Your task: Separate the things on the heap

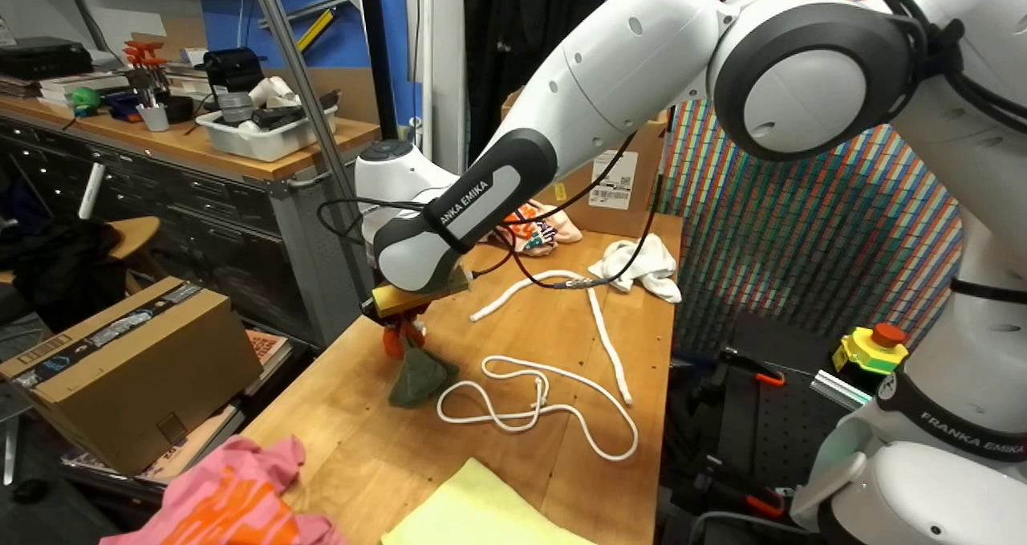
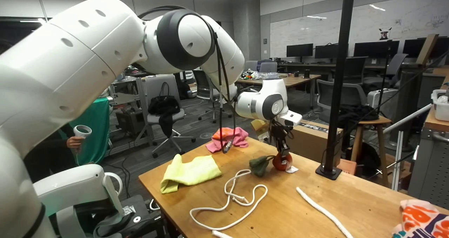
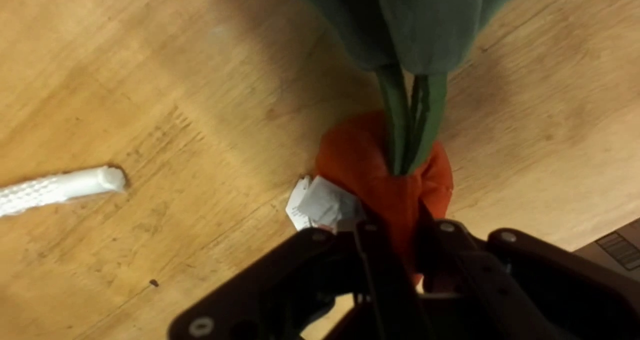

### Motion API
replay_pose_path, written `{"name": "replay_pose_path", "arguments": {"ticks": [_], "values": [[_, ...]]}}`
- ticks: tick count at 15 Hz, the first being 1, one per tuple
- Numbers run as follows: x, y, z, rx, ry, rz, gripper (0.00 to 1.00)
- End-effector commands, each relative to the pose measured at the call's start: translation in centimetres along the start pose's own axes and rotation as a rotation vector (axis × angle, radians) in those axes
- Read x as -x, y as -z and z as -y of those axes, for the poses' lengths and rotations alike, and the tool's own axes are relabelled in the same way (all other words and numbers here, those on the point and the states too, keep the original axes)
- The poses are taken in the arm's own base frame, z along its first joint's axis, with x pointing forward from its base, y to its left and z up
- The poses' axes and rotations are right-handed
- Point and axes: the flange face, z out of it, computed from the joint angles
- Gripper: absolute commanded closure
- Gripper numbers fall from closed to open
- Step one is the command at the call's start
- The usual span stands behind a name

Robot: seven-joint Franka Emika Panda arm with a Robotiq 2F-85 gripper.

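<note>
We observe the spotted wooden table; farther away we find a grey chair and a whiteboard. The gripper pinches the red-and-green lump.

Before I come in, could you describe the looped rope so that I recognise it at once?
Find the wooden table, then the yellow cloth on it. The looped rope lies beside that cloth, white and thin. Unlike the thicker white rope nearby, it crosses over itself.

I'm getting a red-orange lump with dull green leaves, white ropes, a white cloth, a yellow cloth and a pink cloth with orange strokes. The peach cloth, partly hidden from me, looks printed in orange, navy and teal.
</note>
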Motion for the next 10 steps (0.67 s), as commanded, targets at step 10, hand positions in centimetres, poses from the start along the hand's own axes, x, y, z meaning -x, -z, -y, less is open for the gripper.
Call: {"name": "replay_pose_path", "arguments": {"ticks": [10], "values": [[-2.1,0.4,1.6,-0.098,-0.295,0.078,0.92]]}}
